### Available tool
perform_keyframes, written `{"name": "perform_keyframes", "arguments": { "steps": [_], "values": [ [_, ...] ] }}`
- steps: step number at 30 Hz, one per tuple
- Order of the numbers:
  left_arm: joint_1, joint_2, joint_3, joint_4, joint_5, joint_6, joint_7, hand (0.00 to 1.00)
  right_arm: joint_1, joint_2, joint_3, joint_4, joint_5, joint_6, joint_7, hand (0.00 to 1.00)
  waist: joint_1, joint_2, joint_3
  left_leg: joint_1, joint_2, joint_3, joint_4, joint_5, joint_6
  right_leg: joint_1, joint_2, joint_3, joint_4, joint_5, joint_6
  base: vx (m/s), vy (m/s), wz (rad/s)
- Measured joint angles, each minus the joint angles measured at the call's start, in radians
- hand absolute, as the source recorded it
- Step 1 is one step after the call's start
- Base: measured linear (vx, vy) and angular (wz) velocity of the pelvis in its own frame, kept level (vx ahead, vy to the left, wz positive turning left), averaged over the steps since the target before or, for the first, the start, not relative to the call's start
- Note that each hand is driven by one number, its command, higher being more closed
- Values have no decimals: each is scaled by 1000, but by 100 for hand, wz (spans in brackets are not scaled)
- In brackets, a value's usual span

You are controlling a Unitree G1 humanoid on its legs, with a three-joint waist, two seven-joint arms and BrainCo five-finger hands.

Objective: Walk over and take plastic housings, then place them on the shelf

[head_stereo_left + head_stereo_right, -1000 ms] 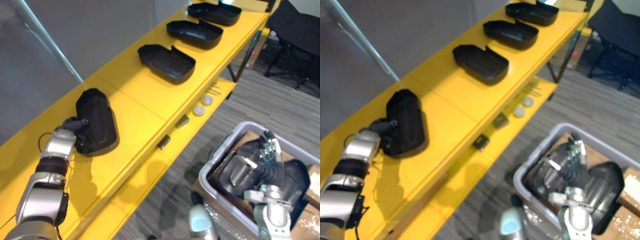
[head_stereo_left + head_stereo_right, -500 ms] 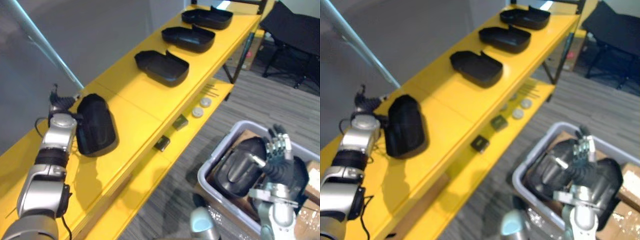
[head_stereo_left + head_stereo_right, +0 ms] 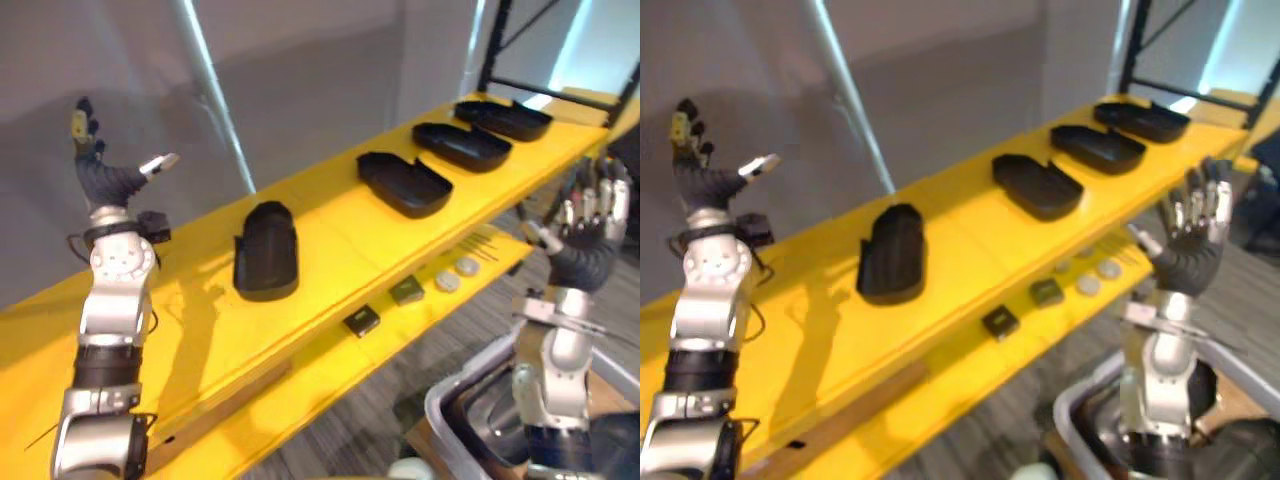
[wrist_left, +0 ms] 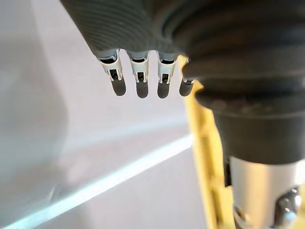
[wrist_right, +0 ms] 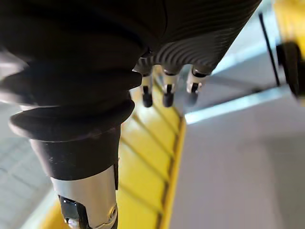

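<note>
Left eye view has the left hand [image 3: 100, 172] lifted high above the near-left end of the yellow shelf [image 3: 330, 228], fingers straight and spread, holding nothing. A second ago it rested against the plastic housing [image 3: 266, 250], and half a second ago it had just come off it. That housing lies dome-up on the shelf's top level, well apart from both hands, so its placing looks done. The right hand [image 3: 585, 215] has risen too: it was low over the grey bin [image 3: 452, 392] and is now up in front of the shelf's far-right part, fingers straight and empty. The whole view has tilted upward as well, so the shelf's apparent shift is the camera's. Farther right along the shelf sit three more housings [image 3: 405, 183], hollow side up, in a row. With both hands free, the next step is probably another pick from the bin, where dark shapes lie.
</note>
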Motion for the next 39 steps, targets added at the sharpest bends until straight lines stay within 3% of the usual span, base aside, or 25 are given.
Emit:
{"name": "perform_keyframes", "arguments": {
  "steps": [4, 7, 9, 12, 16, 21, 23, 24, 28, 33, 39],
  "values": [
    [164, -77, 107, -93, 40, -109, 49, 0, -54, 15, 83, 29, -1, 34, 3, 0, 74, -18, -11, -15, 9, -62, 0, 13, -7, 33, 6, -65, -25, 5, -7, -2, -54, 47],
    [282, -144, 146, -141, 80, -187, 67, 0, -139, 90, 180, 75, -1, 61, -3, 0, 130, -36, -22, -29, 13, -103, 5, 15, -11, 62, 8, -114, -36, 6, -12, -17, -32, 36],
    [321, -170, 145, -157, 103, -214, 63, 0, -192, 133, 232, 113, -1, 78, 0, 0, 157, -50, -26, -39, 12, -120, 4, 16, -11, 64, 7, -132, -36, 5, -14, -35, -19, 31],
    [372, -227, 146, -147, 104, -225, 52, 0, -276, 204, 317, 180, -2, 92, 0, 0, 185, -68, -36, -51, 10, -147, 1, 25, -12, 68, 6, -157, -36, 3, -17, -18, -15, 25],
    [446, -282, 147, -61, 101, -236, 28, 0, -362, 256, 381, 260, 0, 114, 1, 0, 211, -73, -37, -50, 11, -166, -10, 31, -17, 81, 7, -182, -36, -5, -28, 3, -12, 17],
    [461, -321, 144, 16, 99, -309, 29, 0, -396, 344, 527, 333, -1, 179, -11, 0, 237, -83, -39, -49, 21, -172, -36, 47, -21, 78, 12, -197, -37, -10, -35, 24, -13, 6],
    [455, -321, 139, 16, 104, -316, 30, 0, -396, 370, 583, 356, -1, 210, -46, 0, 237, -80, -37, -50, 20, -171, -36, 47, -21, 77, 12, -197, -37, -10, -35, 15, 3, 0],
    [450, -318, 124, 16, 104, -316, 32, 0, -396, 396, 618, 388, -2, 245, -101, 0, 237, -78, -36, -50, 18, -170, -37, 47, -21, 76, 12, -197, -37, -10, -35, 0, 0, 0],
    [448, -315, 77, 16, 104, -299, 38, 0, -396, 456, 629, 506, 1, 260, -239, 0, 238, -78, -35, -52, 18, -167, -37, 47, -21, 71, 12, -196, -37, -10, -35, 0, 0, 0],
    [448, -318, 15, 16, 105, -259, 39, 0, -398, 468, 692, 619, 46, 257, -267, 0, 241, -67, -29, -63, 22, -164, -30, 46, -22, 60, 12, -193, -37, -10, -35, 5, 6, -3],
    [458, -356, -9, 4, 105, -248, 39, 0, -398, 468, 736, 650, 79, 260, -290, 0, 251, -47, -16, -63, 30, -164, -30, 44, -22, 61, 13, -193, -37, -10, -35, 0, 0, 0]
  ]
}}
